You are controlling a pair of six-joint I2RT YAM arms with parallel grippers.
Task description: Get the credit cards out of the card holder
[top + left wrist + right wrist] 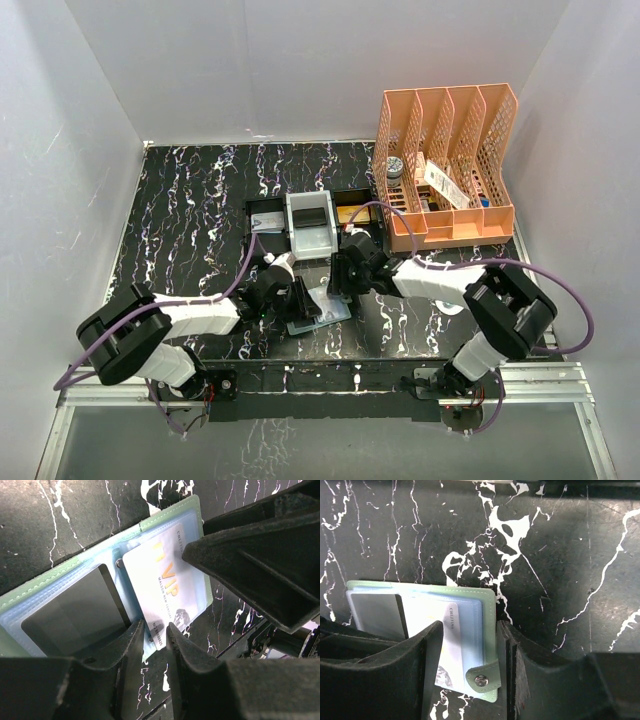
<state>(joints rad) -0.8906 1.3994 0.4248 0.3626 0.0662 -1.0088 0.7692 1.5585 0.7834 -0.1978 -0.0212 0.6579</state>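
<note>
The left gripper (152, 630) is closed to a narrow gap, and the corner of a white card (165, 580) is between its fingers, not yet pinched. The card is seated askew in one half of the open holder (170, 511). A dark card (75, 610) is lodged in the other half. The holder is laid flat on the table (190, 200), mid-width, toward the near edge. The right gripper (468, 640) is spread apart. One of its fingers is pressed on the white card, and the other is set just beside the holder's tab (481, 679).

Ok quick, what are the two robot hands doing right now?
Left end effector: part open around a corner of the white card.
Right end effector: open, astride the tab edge of the card holder.
</note>
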